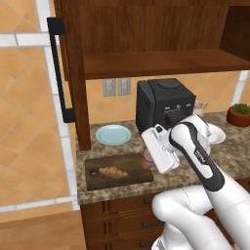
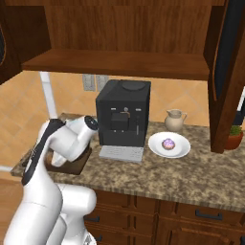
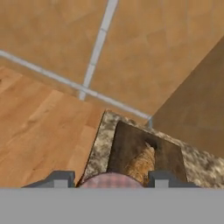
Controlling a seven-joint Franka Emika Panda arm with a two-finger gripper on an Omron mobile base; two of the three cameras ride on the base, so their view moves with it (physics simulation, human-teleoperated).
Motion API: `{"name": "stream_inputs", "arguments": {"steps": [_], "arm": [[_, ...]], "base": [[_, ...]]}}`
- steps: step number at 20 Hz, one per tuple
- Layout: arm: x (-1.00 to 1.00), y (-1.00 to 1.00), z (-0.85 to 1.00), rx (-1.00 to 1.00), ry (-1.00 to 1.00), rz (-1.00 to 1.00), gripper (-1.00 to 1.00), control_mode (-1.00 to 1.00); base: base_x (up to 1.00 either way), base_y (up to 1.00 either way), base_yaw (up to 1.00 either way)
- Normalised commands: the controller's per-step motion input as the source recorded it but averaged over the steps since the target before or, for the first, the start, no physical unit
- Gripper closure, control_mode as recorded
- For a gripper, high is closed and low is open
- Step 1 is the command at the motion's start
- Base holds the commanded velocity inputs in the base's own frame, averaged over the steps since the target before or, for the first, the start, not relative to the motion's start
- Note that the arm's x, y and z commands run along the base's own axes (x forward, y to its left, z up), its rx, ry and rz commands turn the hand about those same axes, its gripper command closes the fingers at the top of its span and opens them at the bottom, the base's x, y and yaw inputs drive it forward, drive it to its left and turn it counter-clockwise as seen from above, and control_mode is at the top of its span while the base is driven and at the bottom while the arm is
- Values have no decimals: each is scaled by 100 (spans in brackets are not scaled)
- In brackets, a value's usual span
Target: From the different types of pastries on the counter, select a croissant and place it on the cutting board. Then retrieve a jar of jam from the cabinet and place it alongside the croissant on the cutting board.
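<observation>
The dark cutting board (image 1: 122,177) lies at the counter's (image 1: 229,156) left end, with the golden croissant (image 1: 112,171) on its left half. My gripper (image 1: 150,154) hangs over the board's right end, shut on the jar of jam (image 1: 147,157). I cannot tell whether the jar touches the board. In the hand view the jar's pinkish checked top (image 3: 111,180) sits between my fingertips (image 3: 61,178), and beyond it are the croissant (image 3: 142,164) and the board (image 3: 127,144). The frosted pastry (image 2: 168,143) rests on a white plate (image 2: 155,146).
A black coffee machine (image 1: 163,105) stands just behind my hand. A light blue plate (image 1: 113,134) lies behind the board. The open cabinet door (image 1: 73,73) with its black handle (image 1: 58,68) stands left. A cream pitcher (image 2: 174,119) and a potted plant (image 1: 239,114) are to the right.
</observation>
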Motion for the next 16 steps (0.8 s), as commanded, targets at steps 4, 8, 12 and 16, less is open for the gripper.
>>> {"name": "stream_inputs", "arguments": {"steps": [4,8,12,16], "arm": [[96,6,-53,9,10,13,100,-100],[76,0,-22,0,9,1,100,-100],[66,2,-1,8,4,0,100,-100],[24,8,-26,10,3,0,100,-100]], "base": [[0,0,0],[0,0,0],[0,0,0],[0,0,0]]}}
